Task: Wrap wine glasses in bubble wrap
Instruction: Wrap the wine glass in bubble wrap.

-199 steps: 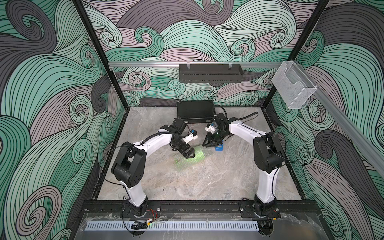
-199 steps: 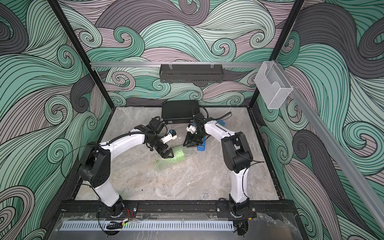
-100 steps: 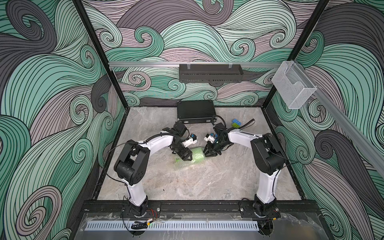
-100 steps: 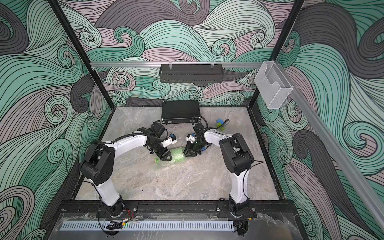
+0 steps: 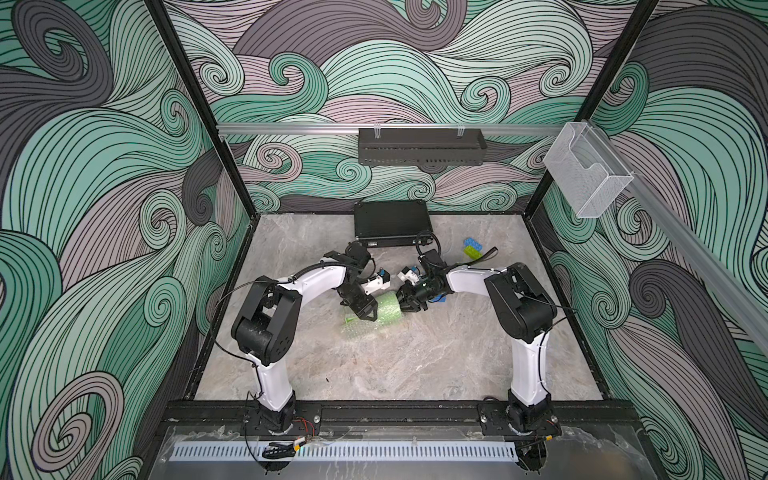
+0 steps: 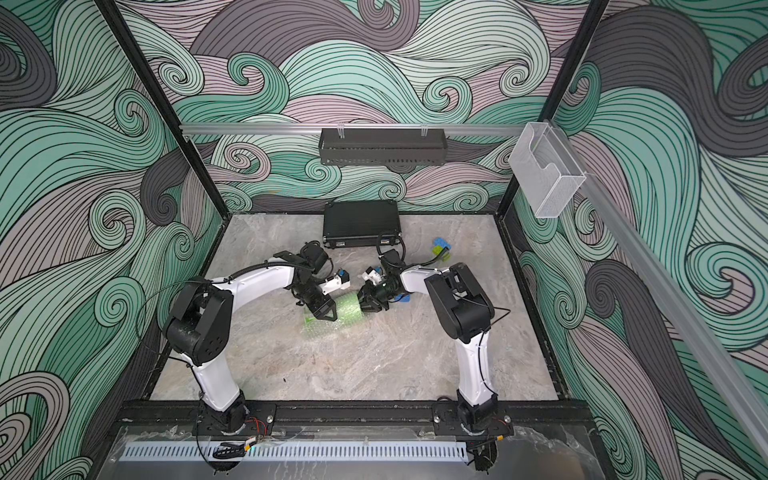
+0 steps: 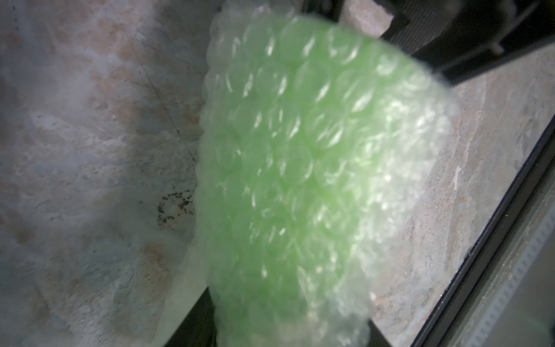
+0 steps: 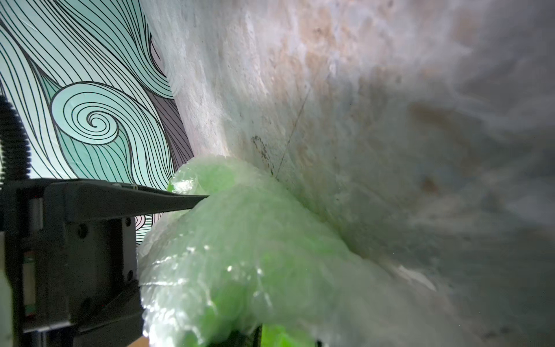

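Left gripper (image 5: 364, 311) hangs over the stem end of the goblet (image 5: 386, 309), which lies on its side inside the bubble wrap (image 5: 358, 332), bowl toward the right gripper (image 5: 409, 305). I cannot tell whether either pincer is clamped, though one right finger (image 8: 135, 195) touches the film. It looks light and rigid under slippery, springy film, so pinch the wrap around the bowl. The stem is hidden beneath the left gripper, the sheet's loose edge fades into the marble tabletop (image 5: 374, 374), and both wrist views are blurred.

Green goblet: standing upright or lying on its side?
On its side. The goblet lies horizontal, with bubble wrap rolled around it.
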Tool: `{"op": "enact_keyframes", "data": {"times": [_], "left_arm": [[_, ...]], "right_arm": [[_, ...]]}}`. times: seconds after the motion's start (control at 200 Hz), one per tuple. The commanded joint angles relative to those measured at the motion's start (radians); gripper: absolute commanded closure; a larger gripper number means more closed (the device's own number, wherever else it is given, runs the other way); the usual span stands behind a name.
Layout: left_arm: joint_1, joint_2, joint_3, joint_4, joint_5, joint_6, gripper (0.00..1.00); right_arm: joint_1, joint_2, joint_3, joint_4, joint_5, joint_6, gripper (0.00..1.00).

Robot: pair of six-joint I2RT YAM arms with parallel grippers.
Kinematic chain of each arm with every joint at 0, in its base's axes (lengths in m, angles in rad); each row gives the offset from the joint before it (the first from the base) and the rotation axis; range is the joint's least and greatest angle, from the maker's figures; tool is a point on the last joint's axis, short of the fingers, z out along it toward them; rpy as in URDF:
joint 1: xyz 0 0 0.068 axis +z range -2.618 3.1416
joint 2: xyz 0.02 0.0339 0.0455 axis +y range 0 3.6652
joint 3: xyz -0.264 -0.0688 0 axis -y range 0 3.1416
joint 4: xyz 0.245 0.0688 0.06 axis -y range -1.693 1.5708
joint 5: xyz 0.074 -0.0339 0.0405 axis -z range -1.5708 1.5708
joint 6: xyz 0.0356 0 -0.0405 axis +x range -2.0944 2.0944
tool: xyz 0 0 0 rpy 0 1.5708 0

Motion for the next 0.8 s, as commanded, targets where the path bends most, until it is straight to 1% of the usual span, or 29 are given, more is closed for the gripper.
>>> {"op": "enact_keyframes", "data": {"times": [0.0, 0.075, 0.135, 0.23, 0.325, 0.385, 0.43, 0.48, 0.515, 0.641, 0.796], "left_arm": [[-0.007, 0.043, -0.038, 0.027, -0.042, 0.034, 0.47], [-0.006, 0.043, -0.042, 0.026, -0.039, 0.030, 0.47], [-0.006, 0.042, -0.046, 0.032, -0.036, 0.029, 0.47], [-0.006, 0.039, -0.043, 0.032, -0.028, 0.029, 0.47], [-0.006, 0.041, -0.034, 0.033, -0.024, 0.029, 0.47], [-0.006, 0.044, -0.029, 0.029, -0.021, 0.028, 0.47], [-0.006, 0.049, -0.025, 0.027, -0.021, 0.029, 0.47], [-0.006, 0.052, -0.022, 0.027, -0.021, 0.027, 0.47], [-0.006, 0.054, -0.021, 0.026, -0.021, 0.027, 0.47], [-0.008, 0.049, -0.018, 0.026, -0.019, 0.027, 0.48], [-0.009, 0.047, -0.016, 0.021, -0.019, 0.032, 0.48]], "right_arm": [[-0.026, -0.104, 0.001, -0.089, 0.015, -0.059, 0.62], [-0.054, -0.175, -0.013, -0.197, 0.064, -0.106, 0.56], [-0.079, -0.228, -0.046, -0.241, 0.107, -0.120, 0.54], [-0.112, -0.306, -0.128, -0.241, 0.159, -0.083, 0.50], [-0.122, -0.349, -0.201, -0.202, 0.196, -0.034, 0.47], [-0.123, -0.352, -0.252, -0.128, 0.197, 0.029, 0.47], [-0.123, -0.343, -0.293, -0.021, 0.186, 0.090, 0.46], [-0.123, -0.323, -0.335, 0.092, 0.177, 0.164, 0.42], [-0.122, -0.303, -0.356, 0.170, 0.165, 0.209, 0.41], [-0.119, -0.221, -0.375, 0.363, 0.135, 0.307, 0.39], [-0.116, -0.146, -0.370, 0.534, 0.132, 0.424, 0.35]]}}
